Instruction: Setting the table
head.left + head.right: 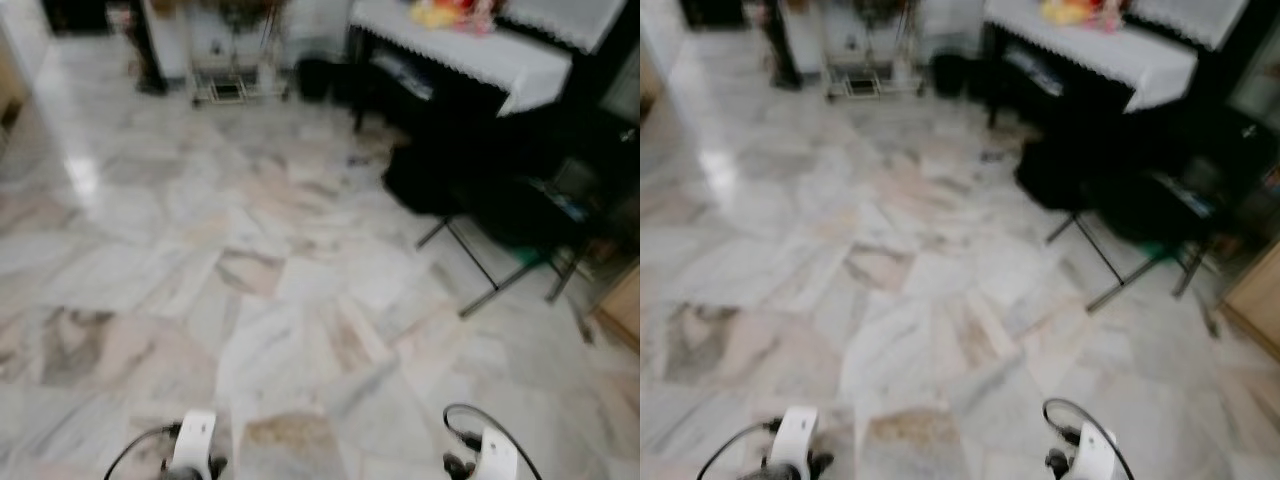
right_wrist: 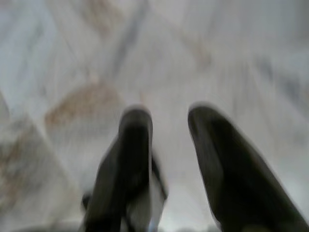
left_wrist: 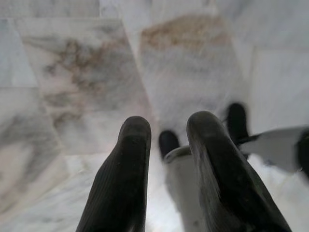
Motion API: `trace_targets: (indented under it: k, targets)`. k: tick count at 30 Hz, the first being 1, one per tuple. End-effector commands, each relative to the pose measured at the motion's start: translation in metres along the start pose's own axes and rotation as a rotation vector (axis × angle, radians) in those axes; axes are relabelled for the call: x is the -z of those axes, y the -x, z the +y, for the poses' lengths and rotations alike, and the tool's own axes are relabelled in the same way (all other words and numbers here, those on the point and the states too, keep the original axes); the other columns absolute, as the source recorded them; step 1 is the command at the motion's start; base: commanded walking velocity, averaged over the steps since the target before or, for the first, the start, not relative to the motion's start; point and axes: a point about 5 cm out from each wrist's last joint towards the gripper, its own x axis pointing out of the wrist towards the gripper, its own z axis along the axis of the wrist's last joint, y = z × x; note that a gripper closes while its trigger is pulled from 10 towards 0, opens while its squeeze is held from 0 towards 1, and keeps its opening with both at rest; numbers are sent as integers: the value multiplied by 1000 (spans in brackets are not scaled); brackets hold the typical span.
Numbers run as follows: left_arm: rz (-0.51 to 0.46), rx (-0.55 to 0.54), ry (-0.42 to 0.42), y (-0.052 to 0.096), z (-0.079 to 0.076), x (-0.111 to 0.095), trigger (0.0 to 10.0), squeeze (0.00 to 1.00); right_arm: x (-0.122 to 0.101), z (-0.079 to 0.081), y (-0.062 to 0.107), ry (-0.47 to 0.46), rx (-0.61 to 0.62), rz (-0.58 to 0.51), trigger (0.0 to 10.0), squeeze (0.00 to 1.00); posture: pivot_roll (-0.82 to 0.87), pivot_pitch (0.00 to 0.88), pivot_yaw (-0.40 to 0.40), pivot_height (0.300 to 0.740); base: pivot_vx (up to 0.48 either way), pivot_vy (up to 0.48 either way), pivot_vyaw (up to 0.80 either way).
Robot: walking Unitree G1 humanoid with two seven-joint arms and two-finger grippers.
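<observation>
1. Nearest the camera, the head views caught the tops of both arms at the lower edge: the left arm (image 1: 193, 440) and the right arm (image 1: 495, 452), each pale with a black cable looping beside it, hanging low over the marble floor (image 1: 300, 290).
2. The left wrist view showed what the head views could not: the left gripper (image 3: 166, 128) with its two black fingers (image 3: 130, 159) apart and nothing between them, pointing down at grey-and-tan veined tiles. Beyond the fingers a pale part of the robot's own body with dark tips was visible, too blurred to name more exactly.
3. The right wrist view, heavily blurred, showed the right gripper (image 2: 169, 116) with its fingers likewise spread and empty above the same floor.
4. Farther out, thin metal legs (image 1: 480, 275) of a folding chair crossed the floor on the right, beneath dark, indistinct shapes.
5. Beyond that stood a black piano (image 1: 440, 95) under a white lace-edged cloth (image 1: 490, 50), with yellow and pink items (image 1: 450, 14) on top.
6. At the far wall, a low wire rack (image 1: 235, 85) sat on the floor.
7. No tableware or dining table could be made out.
</observation>
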Motion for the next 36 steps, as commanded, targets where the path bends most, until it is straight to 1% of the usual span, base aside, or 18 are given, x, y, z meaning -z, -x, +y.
trace_targets:
  k: [1,12,13,16,24,30,36]
  targets:
    - [0,9,-7,0,-2,-1,10000,0,4,-7,2,2,22,18,10000,0,-12,0,-18,740,0,0,-800]
    - [4,12,-34,0,1,-1,10000,0,6,-6,2,2,28,25,10000,0,-8,0,-2,740,0,0,-800]
    - [10,15,-64,0,1,-1,10000,0,7,-5,2,3,26,26,10000,0,-4,0,0,740,0,0,-800]
    - [14,16,-77,0,1,0,10000,0,8,-3,2,5,24,27,10000,0,-5,0,3,740,0,0,-800]
    - [13,15,-82,0,1,0,10000,0,11,-3,2,2,37,32,10000,0,-7,0,10,740,0,0,-800]
    - [19,16,-91,1,4,1,10000,0,11,-5,3,6,44,33,10000,0,-9,0,9,740,0,0,-800]
    - [15,16,-86,0,2,-1,10000,0,11,-5,3,9,47,33,10000,0,-8,0,5,740,0,0,-800]
